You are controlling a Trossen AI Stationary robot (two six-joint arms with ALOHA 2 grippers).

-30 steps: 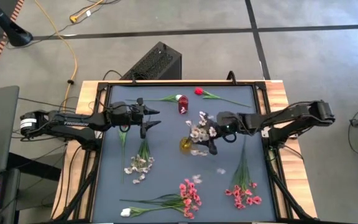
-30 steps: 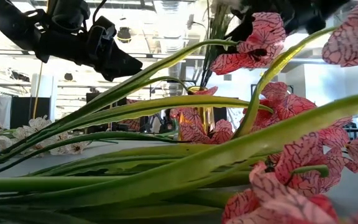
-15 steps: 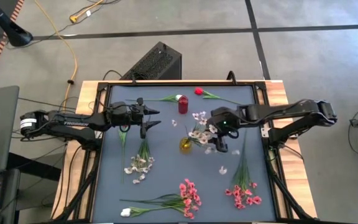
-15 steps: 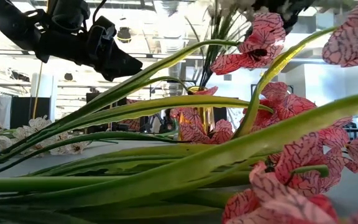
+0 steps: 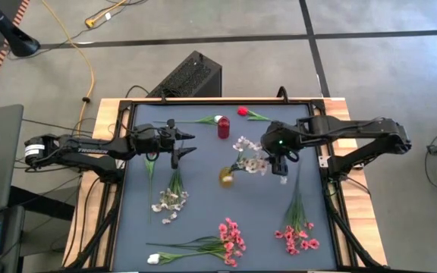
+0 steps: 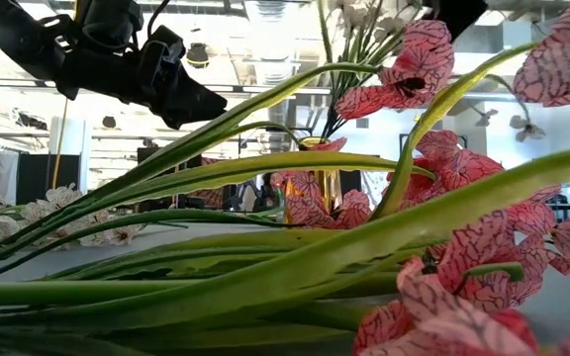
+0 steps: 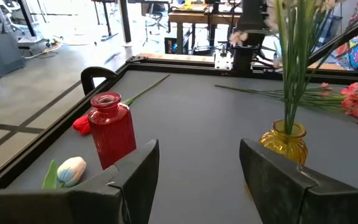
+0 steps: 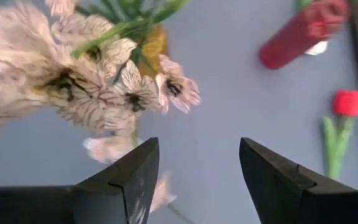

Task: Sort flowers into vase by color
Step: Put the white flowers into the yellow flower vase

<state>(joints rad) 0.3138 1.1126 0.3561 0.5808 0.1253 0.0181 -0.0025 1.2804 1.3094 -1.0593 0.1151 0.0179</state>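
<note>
A pale pink-white spray (image 5: 249, 158) stands with its stems in the yellow vase (image 5: 225, 177) at mid-table, blossoms leaning right. My right gripper (image 5: 283, 171) hangs open above and just right of those blossoms (image 8: 73, 81), tipped downward, touching nothing. My left gripper (image 5: 191, 145) waits open and level, left of the red vase (image 5: 223, 127), which is empty in the left wrist view (image 7: 112, 127). A red rosebud (image 5: 243, 111) and a white bud (image 5: 218, 119) lie at the far edge. Another pale spray (image 5: 169, 201), two bright pink clusters (image 5: 232, 236) (image 5: 298, 235) and a white bud (image 5: 154, 258) lie toward the near edge.
A raised dark frame (image 5: 313, 114) borders the table. A black box (image 5: 190, 76) stands beyond the far edge. In the low view, green leaves (image 6: 216, 267) and pink flowers (image 6: 483, 257) fill the foreground. Bare grey mat (image 5: 203, 197) lies between the vases and the near flowers.
My right gripper has risen from beside the yellow vase, tipped to point downward, and drawn back a little toward the table's right edge, staying open. The pale spray has stayed in the yellow vase. My left arm has kept still.
</note>
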